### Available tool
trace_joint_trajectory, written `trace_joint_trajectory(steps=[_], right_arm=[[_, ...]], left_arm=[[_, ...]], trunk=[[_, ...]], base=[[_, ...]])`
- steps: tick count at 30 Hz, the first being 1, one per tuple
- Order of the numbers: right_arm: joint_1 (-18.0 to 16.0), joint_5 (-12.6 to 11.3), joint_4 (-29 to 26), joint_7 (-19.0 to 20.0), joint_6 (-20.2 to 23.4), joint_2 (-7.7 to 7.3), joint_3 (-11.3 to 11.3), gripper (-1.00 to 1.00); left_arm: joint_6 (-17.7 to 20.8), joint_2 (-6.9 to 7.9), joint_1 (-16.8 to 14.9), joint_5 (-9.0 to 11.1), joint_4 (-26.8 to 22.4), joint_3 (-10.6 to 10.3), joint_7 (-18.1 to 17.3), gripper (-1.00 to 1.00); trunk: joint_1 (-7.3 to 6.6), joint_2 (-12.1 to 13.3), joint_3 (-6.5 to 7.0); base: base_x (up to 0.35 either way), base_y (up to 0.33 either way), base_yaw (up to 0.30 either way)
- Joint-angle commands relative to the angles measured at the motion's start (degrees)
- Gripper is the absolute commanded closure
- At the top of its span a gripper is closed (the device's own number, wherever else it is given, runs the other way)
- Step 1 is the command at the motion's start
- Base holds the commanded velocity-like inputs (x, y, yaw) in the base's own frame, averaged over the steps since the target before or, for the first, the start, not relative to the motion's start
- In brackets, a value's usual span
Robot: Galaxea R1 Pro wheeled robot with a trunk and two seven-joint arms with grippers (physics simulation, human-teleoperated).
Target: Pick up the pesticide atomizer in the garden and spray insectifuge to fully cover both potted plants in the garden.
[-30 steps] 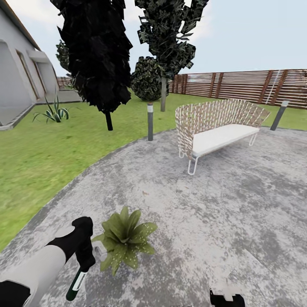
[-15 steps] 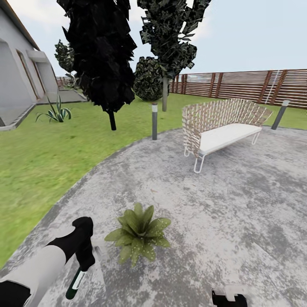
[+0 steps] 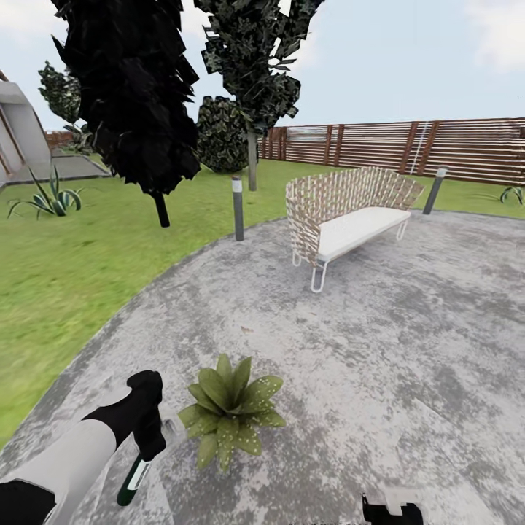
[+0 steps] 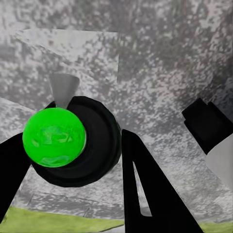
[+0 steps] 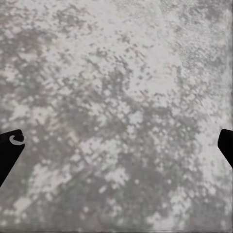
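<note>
My left gripper (image 3: 149, 446) hangs low over the grey paved patio (image 3: 379, 350) of the garden, shut on the pesticide atomizer (image 3: 134, 480). The dark green bottle with its pale stripe points down and toward me. One of the potted plants (image 3: 230, 408), a low rosette of speckled green leaves, stands on the paving just right of that gripper. In the left wrist view the atomizer (image 4: 54, 137) appears end-on as a bright green round inside a black ring, held between the black fingers (image 4: 145, 189). My right gripper (image 5: 116, 145) is open over bare paving, and its black body (image 3: 390, 510) sits at the head view's bottom edge.
A woven bench (image 3: 343, 215) with a white seat stands on the far side of the patio. Two short bollards (image 3: 237, 208) (image 3: 435, 189) mark the patio's rim. Lawn (image 3: 65, 277), dark trees (image 3: 131, 95), a brown slatted fence (image 3: 437, 149) and a house corner (image 3: 18, 138) lie beyond.
The whole picture has shifted, so the camera has turned; bench, trees and house now sit further left. The left gripper keeps the atomizer in the same pose beside the plant.
</note>
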Motion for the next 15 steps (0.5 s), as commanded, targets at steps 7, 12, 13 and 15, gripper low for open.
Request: trace_joint_trajectory(steps=[7, 12, 13, 15], right_arm=[[-0.04, -0.58, 0.03, -0.11, -0.17, 0.00, 0.51, -1.00], [-0.04, -0.58, 0.00, -0.14, -0.17, -0.01, 0.48, -1.00], [-0.04, -0.58, 0.01, -0.13, -0.17, 0.01, 0.48, -1.00], [-0.04, -0.58, 0.02, -0.10, -0.17, -0.02, 0.49, -1.00]], left_arm=[[0.54, 0.62, -0.01, -0.89, 0.03, -0.23, -0.33, 1.00], [0.50, 0.75, 2.58, -0.58, 0.37, -0.22, 2.56, 1.00], [0.50, 0.76, 2.75, -0.44, 0.38, -0.22, 3.28, 1.00], [0.50, 0.75, 2.97, -0.24, 0.40, -0.22, 4.22, 1.00]], trunk=[[-0.01, -0.02, -0.05], [-0.01, -0.02, -0.05], [-0.01, -0.02, -0.05], [-0.01, -0.02, -0.05]], base=[[0.000, 0.000, -0.225], [-0.195, -0.107, -0.013], [-0.296, -0.076, -0.002], [-0.320, -0.032, -0.001]])
